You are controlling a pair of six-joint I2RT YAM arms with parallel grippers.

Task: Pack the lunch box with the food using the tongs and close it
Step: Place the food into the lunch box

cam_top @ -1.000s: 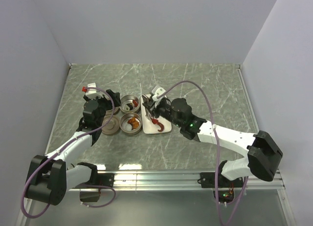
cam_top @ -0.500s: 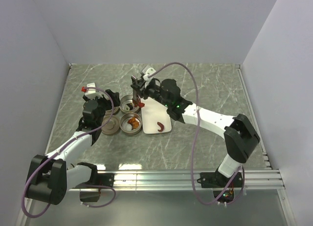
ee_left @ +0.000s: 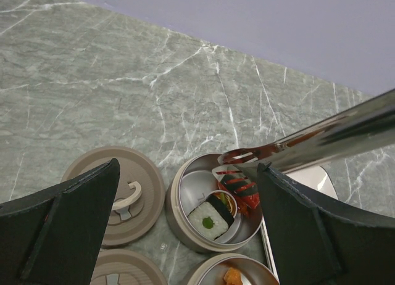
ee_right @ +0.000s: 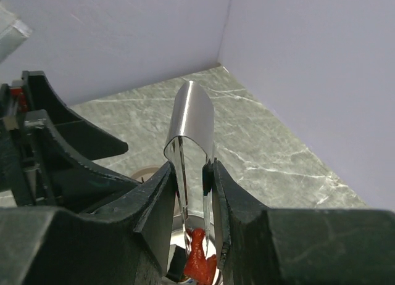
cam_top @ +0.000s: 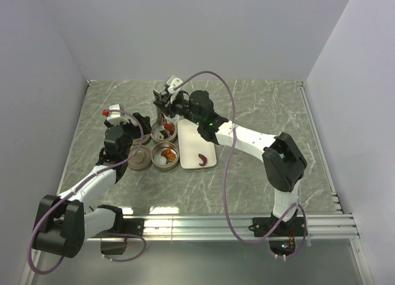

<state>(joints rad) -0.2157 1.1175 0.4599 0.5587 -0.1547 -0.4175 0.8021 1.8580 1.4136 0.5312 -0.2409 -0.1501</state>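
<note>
The lunch box stands open on the surface (cam_top: 265, 112). Its far tin (ee_left: 182, 206) already holds a white slice (ee_left: 208, 219) and a roll (ee_left: 223, 202), and its near tin (cam_top: 165, 155) holds an orange piece (ee_left: 232, 276). Both lids (ee_left: 117, 195) lie just left of the tins. The tongs (ee_right: 195, 115) hang steeply over the far tin with a red piece (ee_right: 197, 263) of food pinched at their tips, so the step in hand looks like delivering that piece into the far tin.

The next move calls for lowering the tips inside the rim and easing the squeeze so the piece drops clear of the wall. A last red piece (cam_top: 202, 158) waits on the white tray (cam_top: 191, 146), and the lids are not yet on.

The right hand (ee_right: 192, 189) is clamped around the two tong arms just below their bend. Its arm is stretched far across to the left of its base, wrist pointing level. The left hand (ee_left: 190, 166) is spread fully wide and holds nothing. It hovers above the lids and the far tin, arm bent close in.
</note>
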